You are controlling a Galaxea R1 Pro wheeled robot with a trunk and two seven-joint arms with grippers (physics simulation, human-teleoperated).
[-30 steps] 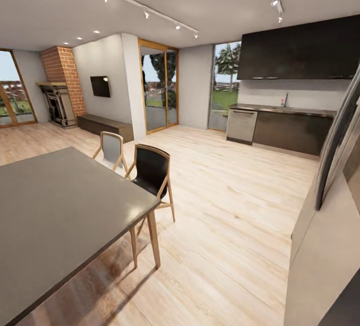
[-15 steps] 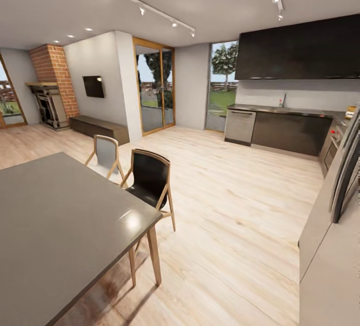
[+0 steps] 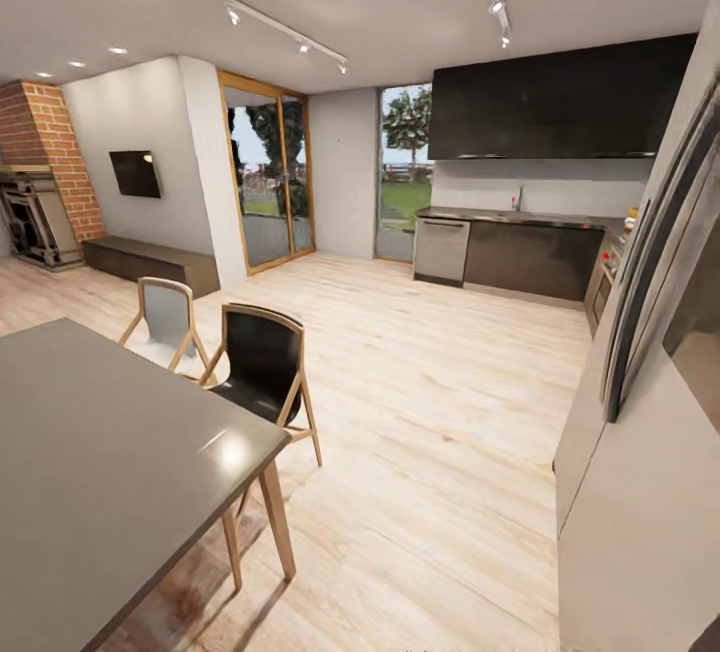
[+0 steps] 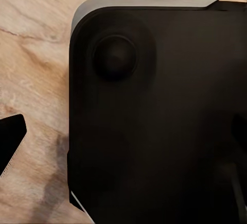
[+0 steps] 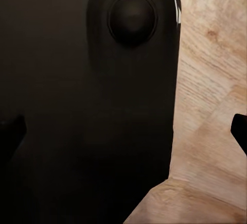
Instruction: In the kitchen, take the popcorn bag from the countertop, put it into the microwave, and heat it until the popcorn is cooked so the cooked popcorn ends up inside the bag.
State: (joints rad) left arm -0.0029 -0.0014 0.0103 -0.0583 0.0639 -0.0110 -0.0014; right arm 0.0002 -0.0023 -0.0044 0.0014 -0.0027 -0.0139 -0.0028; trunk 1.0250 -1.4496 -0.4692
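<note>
The grey countertop [image 3: 520,219] runs along the far wall over dark cabinets, beneath black upper cupboards. The popcorn bag and the microwave are out of view. In the left wrist view my left gripper [image 4: 123,141] hangs over my own black base, and one dark fingertip [image 4: 10,142] stands far out over the wooden floor. In the right wrist view my right gripper [image 5: 123,131] is open, with a fingertip [image 5: 240,131] at each side edge and nothing between them.
A dark dining table [image 3: 90,452] fills the near left, with two chairs [image 3: 262,372] beside it. A tall steel fridge [image 3: 650,332] stands close on the right. A dishwasher [image 3: 441,250] sits under the counter. Light wooden floor [image 3: 440,412] stretches toward the kitchen.
The whole head view has slid left and the far kitchen looks slightly nearer: the camera has moved. The fireplace has almost left the picture. The room's things stay put.
</note>
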